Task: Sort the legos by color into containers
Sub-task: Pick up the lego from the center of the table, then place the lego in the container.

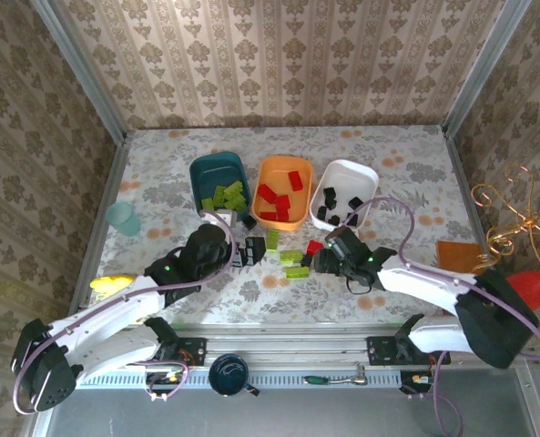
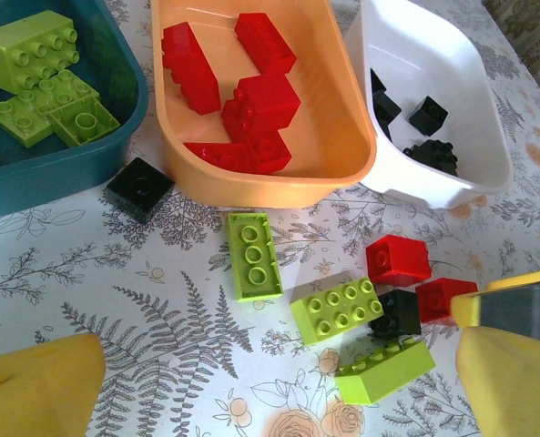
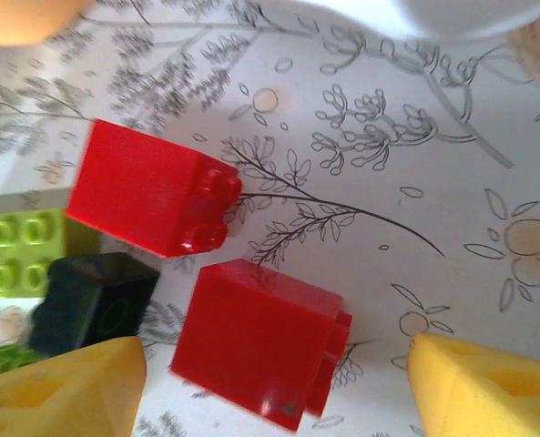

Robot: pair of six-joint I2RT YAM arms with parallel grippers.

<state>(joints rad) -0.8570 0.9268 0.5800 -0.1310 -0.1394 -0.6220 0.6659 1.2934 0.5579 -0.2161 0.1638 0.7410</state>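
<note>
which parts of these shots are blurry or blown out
Left wrist view: the loose legos are sharp, the left gripper's yellow fingers soft, the white tub nearly blown out. Right wrist view: the near red brick is fairly sharp with small glints, the top corners blurred. Top external view: evenly lit, the walls leaning outward.

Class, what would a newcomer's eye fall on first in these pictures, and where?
Three tubs sit in a row at the centre: the teal tub holds green bricks, the orange tub red bricks, the white tub black bricks. Just in front lie loose bricks, where the right gripper hangs open astride a red brick.
</note>
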